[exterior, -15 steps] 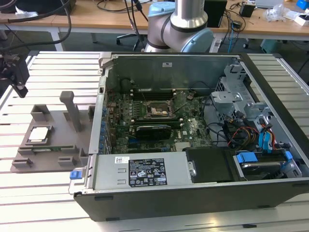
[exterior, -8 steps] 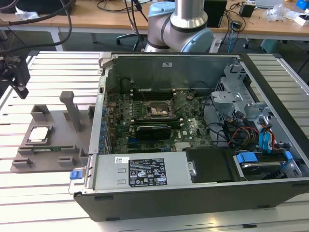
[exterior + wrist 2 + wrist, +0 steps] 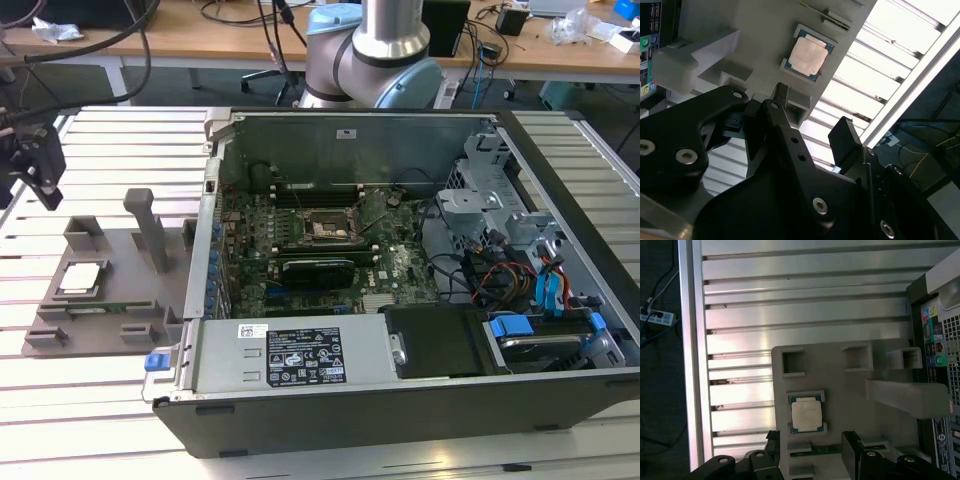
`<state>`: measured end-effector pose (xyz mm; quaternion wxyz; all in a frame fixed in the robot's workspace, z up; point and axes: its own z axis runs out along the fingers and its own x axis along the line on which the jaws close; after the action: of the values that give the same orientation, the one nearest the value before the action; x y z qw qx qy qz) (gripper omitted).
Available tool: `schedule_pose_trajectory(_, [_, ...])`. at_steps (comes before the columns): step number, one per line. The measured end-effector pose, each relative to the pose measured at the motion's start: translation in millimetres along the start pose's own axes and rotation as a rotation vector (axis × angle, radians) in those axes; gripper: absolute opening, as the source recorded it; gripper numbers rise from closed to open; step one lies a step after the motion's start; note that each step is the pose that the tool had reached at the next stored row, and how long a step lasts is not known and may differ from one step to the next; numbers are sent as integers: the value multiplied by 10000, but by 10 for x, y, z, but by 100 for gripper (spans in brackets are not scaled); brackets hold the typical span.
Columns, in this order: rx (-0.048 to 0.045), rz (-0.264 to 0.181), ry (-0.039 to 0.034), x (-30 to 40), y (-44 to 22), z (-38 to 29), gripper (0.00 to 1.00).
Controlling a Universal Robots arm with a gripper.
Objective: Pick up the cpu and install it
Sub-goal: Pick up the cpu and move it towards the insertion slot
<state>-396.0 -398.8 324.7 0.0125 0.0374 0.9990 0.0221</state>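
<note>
The cpu is a small silvery square chip lying flat in a recess of the grey fixture plate, on the exterior view's left. Both wrist views look down on the cpu. My black gripper hangs in the air above the far left part of the fixture, apart from the chip. In both wrist views the gripper is open, its two fingers spread with nothing between them. Inside the open computer case, the dark square socket frame sits on the motherboard.
A tall grey post and several raised blocks stand on the fixture plate close to the chip. A long black card lies just in front of the socket. The slatted metal table extends around the case. Cables hang off the table edge.
</note>
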Motion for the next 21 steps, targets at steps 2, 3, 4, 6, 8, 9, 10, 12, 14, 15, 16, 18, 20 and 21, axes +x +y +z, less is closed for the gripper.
schedule_pose_trajectory(2, [0, -1, 0, 1, -2, 31, 61])
schedule_pose_trajectory(3, [0, 0, 0, 1, -2, 51, 61])
schedule_pose_trajectory(4, [34, -1, -1, 2, -2, 59, 61])
schedule_pose_trajectory(6, [258, -20, -19, 1, -3, 64, 61])
schedule_pose_trajectory(8, [530, -48, -39, 1, -3, 65, 61])
schedule_pose_trajectory(9, [629, -65, -45, 1, -3, 66, 61])
schedule_pose_trajectory(10, [665, -135, -47, 1, -4, 71, 61])
schedule_pose_trajectory(12, [664, -242, -43, 1, -4, 73, 61])
schedule_pose_trajectory(14, [661, -330, -44, 1, -3, 75, 61])
schedule_pose_trajectory(15, [660, -334, -44, 1, -3, 75, 61])
schedule_pose_trajectory(16, [660, -335, -44, 1, -3, 75, 61])
schedule_pose_trajectory(18, [658, -337, -46, 1, -3, 79, 61])
schedule_pose_trajectory(20, [659, -337, -45, 2, -4, 96, 61])
schedule_pose_trajectory(21, [660, -338, -45, 2, -5, 105, 61])
